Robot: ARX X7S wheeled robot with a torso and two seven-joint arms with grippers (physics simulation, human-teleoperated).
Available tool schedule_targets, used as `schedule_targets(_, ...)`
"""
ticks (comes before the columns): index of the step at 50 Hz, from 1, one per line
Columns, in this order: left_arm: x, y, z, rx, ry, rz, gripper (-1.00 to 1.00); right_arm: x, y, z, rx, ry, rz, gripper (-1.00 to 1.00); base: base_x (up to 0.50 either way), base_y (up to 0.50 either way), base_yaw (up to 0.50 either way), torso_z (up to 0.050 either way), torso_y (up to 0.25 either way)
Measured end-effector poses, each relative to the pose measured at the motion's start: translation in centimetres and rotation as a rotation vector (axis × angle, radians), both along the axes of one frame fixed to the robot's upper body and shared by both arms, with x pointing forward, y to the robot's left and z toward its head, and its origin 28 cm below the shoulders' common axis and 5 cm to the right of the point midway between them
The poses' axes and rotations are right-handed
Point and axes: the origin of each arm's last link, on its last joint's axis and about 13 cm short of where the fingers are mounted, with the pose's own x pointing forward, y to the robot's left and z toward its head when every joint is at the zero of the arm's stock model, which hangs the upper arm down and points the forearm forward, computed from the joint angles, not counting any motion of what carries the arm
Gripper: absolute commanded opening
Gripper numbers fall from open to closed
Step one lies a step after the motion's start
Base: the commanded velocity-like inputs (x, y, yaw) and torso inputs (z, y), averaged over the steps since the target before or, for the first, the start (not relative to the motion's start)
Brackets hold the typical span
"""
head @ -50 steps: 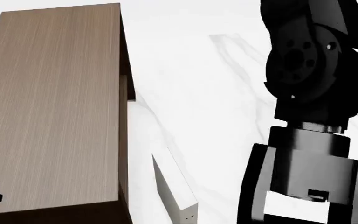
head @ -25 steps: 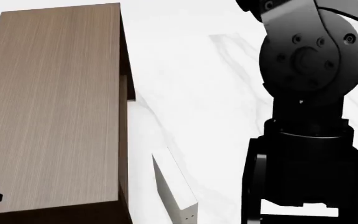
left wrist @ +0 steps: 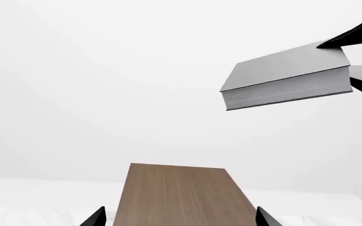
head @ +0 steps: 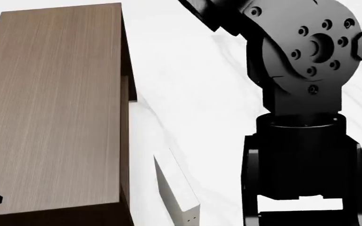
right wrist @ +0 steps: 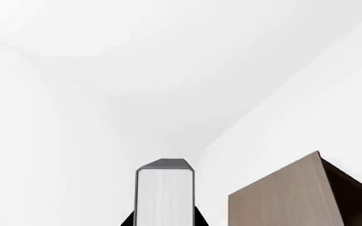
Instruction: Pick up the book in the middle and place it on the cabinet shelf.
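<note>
text: none I can read | book [left wrist: 284,77] in my right grip: cover and page edges plain, no title | cabinet shelf [head: 52,108]: bare wood grain, no label | pale book [head: 176,190] on the worktop: small dots at its spine end, no letters

Brown wood-grain cabinet shelf [head: 55,108] with a matt top, white marble-like worktop [head: 200,94] with faint grey veins, matt grey book [left wrist: 286,75] cover over pale paper page edges, black semi-gloss right arm [head: 300,117] casing
</note>
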Motion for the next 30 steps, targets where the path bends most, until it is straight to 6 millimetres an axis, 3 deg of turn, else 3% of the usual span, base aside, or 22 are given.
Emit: schedule_targets(30, 0.1, 0.2, -0.1, -0.002, 0.0, 0.003, 1.0, -1.0, 4.6, -2.6, -0.068, 0.052, 0.235, -1.0, 0.0, 0.0, 0.0, 0.001, 0.001)
